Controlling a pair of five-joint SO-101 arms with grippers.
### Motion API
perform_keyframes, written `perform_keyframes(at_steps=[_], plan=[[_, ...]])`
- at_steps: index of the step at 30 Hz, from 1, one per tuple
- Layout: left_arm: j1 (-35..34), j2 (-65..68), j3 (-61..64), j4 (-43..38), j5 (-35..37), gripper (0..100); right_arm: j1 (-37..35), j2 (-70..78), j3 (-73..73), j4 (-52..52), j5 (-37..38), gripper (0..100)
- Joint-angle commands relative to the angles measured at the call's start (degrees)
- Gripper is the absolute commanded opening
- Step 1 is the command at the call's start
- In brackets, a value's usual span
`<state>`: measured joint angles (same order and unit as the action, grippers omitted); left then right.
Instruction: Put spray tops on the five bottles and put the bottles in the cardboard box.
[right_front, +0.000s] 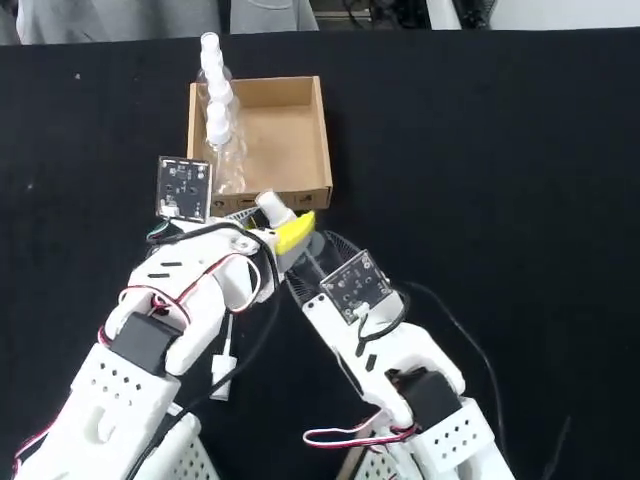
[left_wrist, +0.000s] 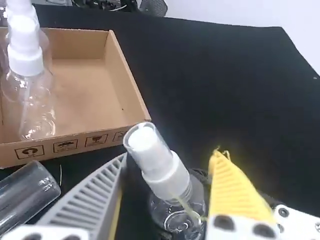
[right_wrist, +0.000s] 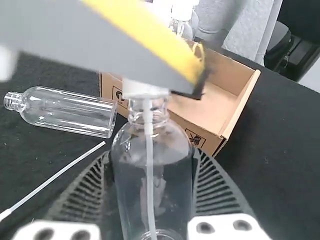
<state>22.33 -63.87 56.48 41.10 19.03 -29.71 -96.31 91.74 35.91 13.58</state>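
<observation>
One bottle (right_wrist: 150, 190) is attended by both pincers: its body is clamped by the right pincer (right_wrist: 151, 154), presumably so the spray top (left_wrist: 150, 150) can be seated, and the left pincer (left_wrist: 171, 155) is set partly open around that top. Just beyond both lies the box (left_wrist: 122, 85), marked with handling symbols; no words can be read
</observation>
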Motion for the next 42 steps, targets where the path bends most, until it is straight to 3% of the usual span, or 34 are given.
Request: perform_keyframes(at_steps=[1,15,21,32,42], plan=[[-0.66,-1.05,-3.56,0.35,0.88,25,2.46,-1.8,-0.66,-1.76,-0.09,5.7],[-6.55,-12.04,-6.2,5.19,1.14,25,2.46,-1.8,1.27,-6.33,0.0,5.7],[-7.16,-13.8,-3.03,1.14,0.88,25,2.46,-1.8,2.68,-9.41,0.0,5.7],[-15.6,-13.98,0.92,-7.47,1.23,25,2.46,-1.8,2.33,-9.76,0.0,6.0],[-17.54,-13.98,5.93,-14.59,1.14,25,2.46,-1.8,2.77,-15.21,0.0,6.0]])
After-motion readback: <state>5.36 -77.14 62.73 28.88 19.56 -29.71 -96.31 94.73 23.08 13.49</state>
